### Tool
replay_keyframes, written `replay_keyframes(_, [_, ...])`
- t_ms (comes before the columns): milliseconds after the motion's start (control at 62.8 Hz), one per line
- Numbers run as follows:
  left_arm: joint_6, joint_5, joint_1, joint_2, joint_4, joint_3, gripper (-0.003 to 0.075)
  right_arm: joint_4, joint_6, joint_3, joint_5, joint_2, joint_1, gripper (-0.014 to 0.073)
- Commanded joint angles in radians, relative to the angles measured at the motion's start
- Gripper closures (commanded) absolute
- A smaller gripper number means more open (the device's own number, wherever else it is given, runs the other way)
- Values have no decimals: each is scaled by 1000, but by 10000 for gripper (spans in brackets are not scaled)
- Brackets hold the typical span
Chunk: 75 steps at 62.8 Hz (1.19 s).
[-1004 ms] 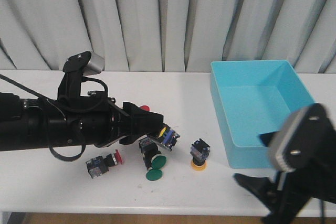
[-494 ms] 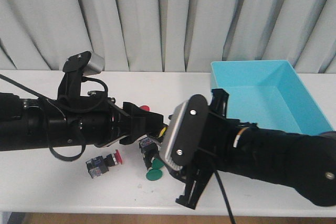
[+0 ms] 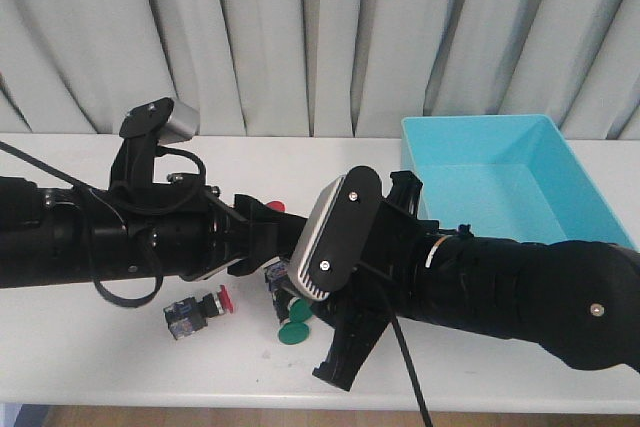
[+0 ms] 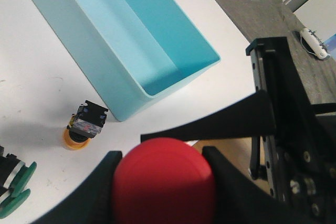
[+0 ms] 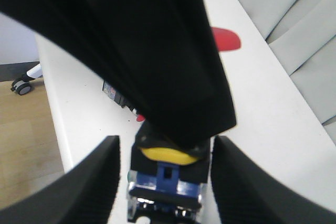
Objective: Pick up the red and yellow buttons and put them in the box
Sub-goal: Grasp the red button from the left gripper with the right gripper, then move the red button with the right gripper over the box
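One red button (image 4: 164, 186), cap toward camera, between left gripper (image 4: 163, 182) fingers.

Even, soft indoor light fills all three views, with only faint shadows under the switches on the white surface (image 3: 90, 347). The front view is slightly grainy. In the left wrist view the round red mushroom cap (image 4: 164, 184) is close and blurred. In the right wrist view a black arm (image 5: 152, 45) looms dark and defocused.
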Motion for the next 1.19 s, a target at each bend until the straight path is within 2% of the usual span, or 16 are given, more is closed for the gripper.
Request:
replay_keyframes(0, [1,-8,-2,-32,-49,-27,582,11,-6,-34,-44,-25,-1,308])
replay_keyframes(112, [1,-10,-2,-32,-49,-27,582,11,-6,-34,-44,-25,-1,356])
replay_keyframes(319, [1,-11,-2,-32,-48,-27,559,11,-6,-34,-44,-25,-1,355])
replay_keyframes(382, [1,-11,-2,-32,-48,-27,517,11,-6,-34,-43,-25,-1,352])
replay_keyframes(574, [1,-7,-2,-32,-28,-27,318,11,-6,-34,-43,-25,-1,349])
replay_keyframes(589, [1,-7,-2,-32,-22,-27,244,11,-6,-34,-43,-25,-1,349])
replay_keyframes(797, [1,-7,-2,-32,-22,-27,245,11,6,-34,9,-26,-37,349])
replay_keyframes(988, [1,-2,-2,-32,-12,-27,245,7,142,-34,80,-26,-204,349])
replay_keyframes(1083, [1,4,-2,-32,-10,-27,245,-2,195,-37,127,-26,-321,349])
replay_keyframes(1179, [1,14,-2,-32,-3,-27,245,-41,282,-82,240,-15,-465,349])
